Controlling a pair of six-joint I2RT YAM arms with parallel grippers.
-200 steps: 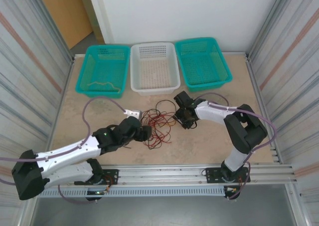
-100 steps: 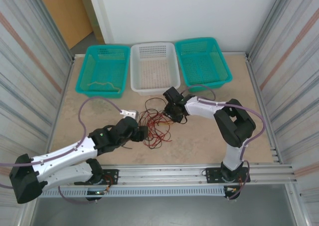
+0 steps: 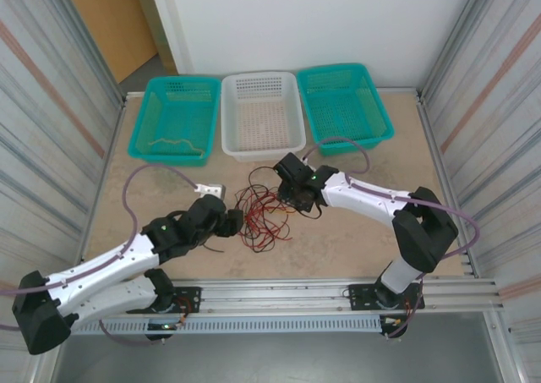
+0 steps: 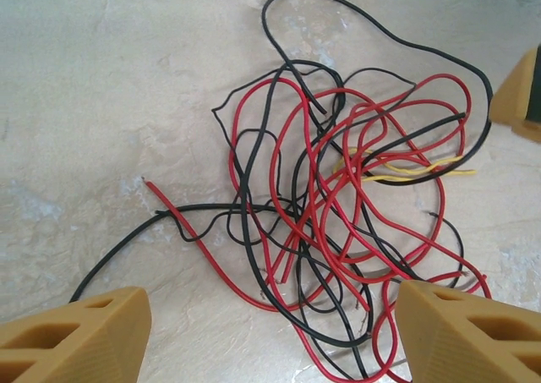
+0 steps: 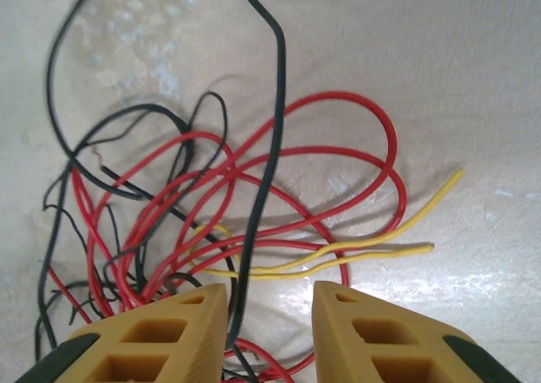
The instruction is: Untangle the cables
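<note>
Now that the right arm has risen a little, the right gripper hangs over the pile of thin red, black and yellow cables on the sandy stone tabletop. Its jaws are narrow, with one black cable between them, not squeezed. The left gripper sits beside the pile, jaws wide. Pulling can likely start.

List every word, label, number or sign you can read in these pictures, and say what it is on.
None: no readable text in any view.
The baskets, the cables and the table carry no print.
The left gripper and the right gripper have plain tan fingers with no markings.
</note>
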